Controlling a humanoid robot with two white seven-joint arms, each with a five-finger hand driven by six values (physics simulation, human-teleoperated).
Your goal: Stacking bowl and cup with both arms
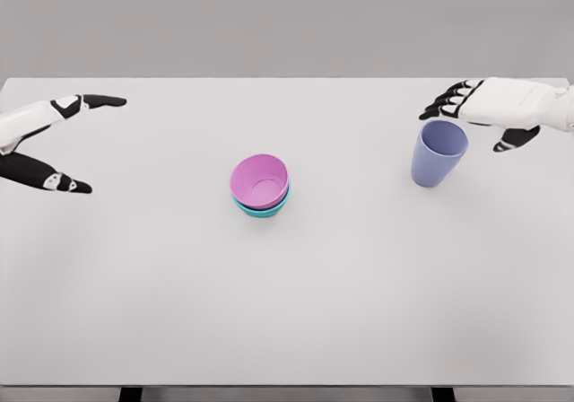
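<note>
A pink bowl [260,180] sits nested in a teal bowl [263,208] near the middle of the white table [287,312]. A lavender cup [438,152] stands upright at the right. My right hand [475,115] hovers just above and behind the cup's rim, fingers spread, holding nothing; its thumb hangs to the cup's right. My left hand [76,142] is far off at the left edge, fingers and thumb wide apart, well away from the bowls.
The table's far edge runs along the top, its front edge along the bottom, with dark legs showing below. A grey wall stands behind.
</note>
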